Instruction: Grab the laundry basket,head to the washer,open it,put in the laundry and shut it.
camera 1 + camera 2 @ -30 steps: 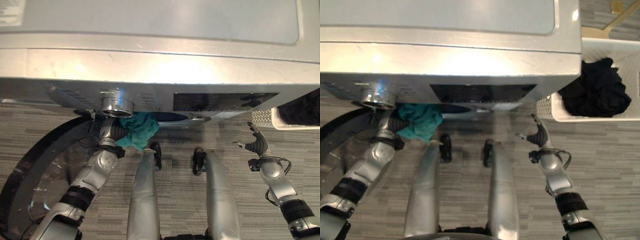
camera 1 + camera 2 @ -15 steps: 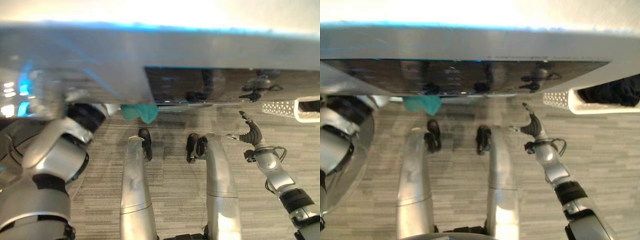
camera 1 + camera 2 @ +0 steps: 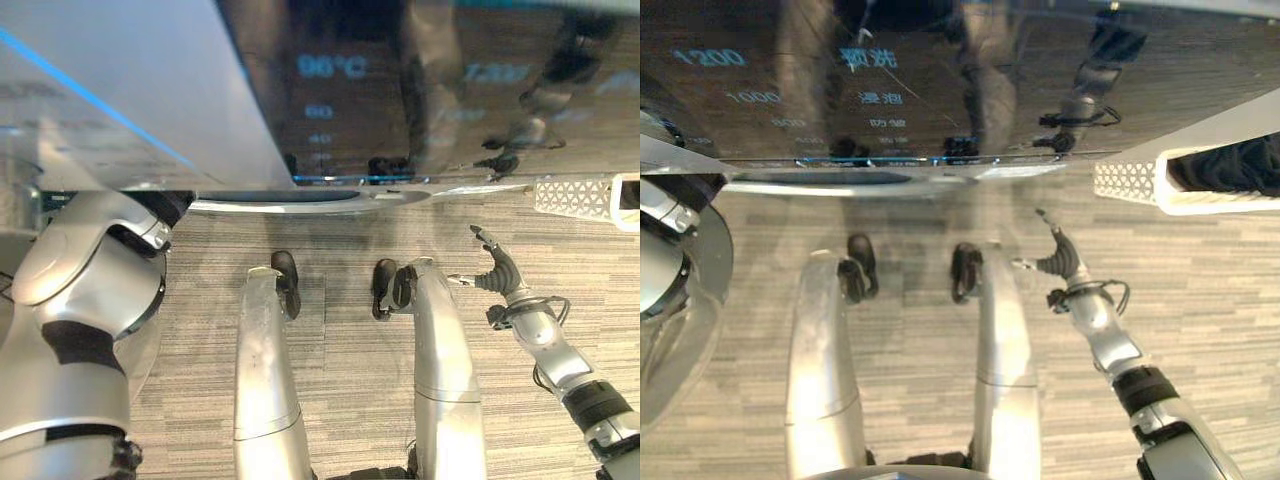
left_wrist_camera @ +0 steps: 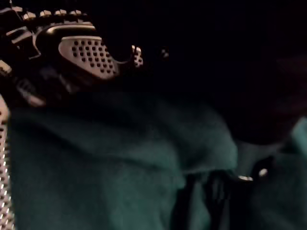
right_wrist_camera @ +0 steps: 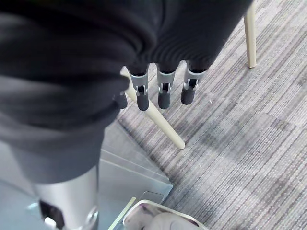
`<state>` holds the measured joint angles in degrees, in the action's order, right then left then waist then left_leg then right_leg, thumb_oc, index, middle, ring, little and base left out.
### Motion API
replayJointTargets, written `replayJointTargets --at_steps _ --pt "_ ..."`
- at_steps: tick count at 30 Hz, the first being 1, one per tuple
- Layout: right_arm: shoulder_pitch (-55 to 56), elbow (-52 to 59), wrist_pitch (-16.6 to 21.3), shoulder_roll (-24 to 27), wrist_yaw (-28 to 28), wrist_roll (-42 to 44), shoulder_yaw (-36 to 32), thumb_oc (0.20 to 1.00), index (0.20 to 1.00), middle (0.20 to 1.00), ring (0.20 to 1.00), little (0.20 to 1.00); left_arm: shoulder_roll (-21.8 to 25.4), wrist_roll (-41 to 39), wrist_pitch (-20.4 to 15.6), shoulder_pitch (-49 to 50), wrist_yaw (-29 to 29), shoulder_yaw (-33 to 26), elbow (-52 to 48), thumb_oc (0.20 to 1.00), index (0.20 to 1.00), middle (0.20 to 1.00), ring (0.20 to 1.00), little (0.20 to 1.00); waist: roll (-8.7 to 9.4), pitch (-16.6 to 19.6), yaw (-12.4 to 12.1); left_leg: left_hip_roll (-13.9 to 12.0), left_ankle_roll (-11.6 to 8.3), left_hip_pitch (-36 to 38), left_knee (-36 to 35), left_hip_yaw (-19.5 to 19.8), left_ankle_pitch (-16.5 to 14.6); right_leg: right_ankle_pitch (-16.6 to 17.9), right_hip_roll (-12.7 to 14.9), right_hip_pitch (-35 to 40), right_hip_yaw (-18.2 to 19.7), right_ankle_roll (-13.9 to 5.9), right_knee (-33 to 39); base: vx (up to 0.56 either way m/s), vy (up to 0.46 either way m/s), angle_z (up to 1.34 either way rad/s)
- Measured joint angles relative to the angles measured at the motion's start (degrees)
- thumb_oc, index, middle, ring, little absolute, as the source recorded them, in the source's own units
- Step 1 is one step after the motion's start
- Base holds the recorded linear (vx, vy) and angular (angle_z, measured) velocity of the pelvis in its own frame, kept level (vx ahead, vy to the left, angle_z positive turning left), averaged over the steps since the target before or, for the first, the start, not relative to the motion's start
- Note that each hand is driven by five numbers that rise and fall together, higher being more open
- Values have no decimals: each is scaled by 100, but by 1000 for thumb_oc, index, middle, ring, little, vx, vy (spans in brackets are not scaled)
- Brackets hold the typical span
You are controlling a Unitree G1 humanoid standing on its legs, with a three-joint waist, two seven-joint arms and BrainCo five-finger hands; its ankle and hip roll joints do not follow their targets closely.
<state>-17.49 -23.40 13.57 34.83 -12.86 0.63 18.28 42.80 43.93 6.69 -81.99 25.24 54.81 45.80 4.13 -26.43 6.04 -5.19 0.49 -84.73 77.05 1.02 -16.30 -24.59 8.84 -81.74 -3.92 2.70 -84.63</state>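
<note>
Teal cloth: the laundry lies across the lower part of the left wrist view, inside the dark drum, beside a perforated metal paddle at upper left
Washer: its glossy dark control panel spans the top of the left eye view
Basket: white perforated laundry basket at the right edge of the right eye view, dark clothes inside
Left hand: the arm runs under the washer front at left; I cannot tell how the fingers are set
Right hand: right of centre, over the striped carpet, fingers relaxed and apart, holding nothing
</note>
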Motion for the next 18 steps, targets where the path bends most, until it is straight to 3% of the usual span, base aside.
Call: replayJointTargets --at_steps 4,11,12,15,18 --pt "-12 50 -108 8 187 0 -186 1000 1000 1000 1000 1000 -127 -121 -171 518 -798 -144 371 1000 1000 1000 1000 1000 -6 72 -44 34 24 79 -121 -1 17 -31 65 84 -26 46 44 -35 3 10" --pt "-94 -19 -284 -10 311 -16 -178 1000 1000 1000 1000 1000 -1 -1109 -322 607 -955 -813 -172 1000 1000 1000 1000 1000 -5 200 -139 89 25 86 -321 2 92 -15 111 96 -57 23 199 -20 5 5" --pt "-122 -53 -375 -81 312 -58 -212 1000 1000 1000 1000 1000 48 -1576 -385 929 -888 -1461 -739 1000 1000 1000 1000 1000 -5 200 -157 98 12 169 -427 3 120 8 120 183 -76 -16 290 -53 15 5" --pt "-180 -238 -510 -370 307 -71 -234 1000 1000 1000 1000 1000 -94 -2181 -515 1899 -825 -2071 -1162 1000 1000 1000 1000 1000 -9 254 -165 104 -35 556 -724 -9 136 24 147 561 -121 -43 585 -42 25 3" --pt "-31 -312 -690 -701 304 -80 -297 1000 1000 1000 1000 1000 -643 -3230 -733 4092 -936 -3311 -1715 1000 1000 1000 1000 1000 -38 363 -171 113 -77 1353 -1447 -65 218 128 116 1315 -167 -95 1298 -25 46 0"
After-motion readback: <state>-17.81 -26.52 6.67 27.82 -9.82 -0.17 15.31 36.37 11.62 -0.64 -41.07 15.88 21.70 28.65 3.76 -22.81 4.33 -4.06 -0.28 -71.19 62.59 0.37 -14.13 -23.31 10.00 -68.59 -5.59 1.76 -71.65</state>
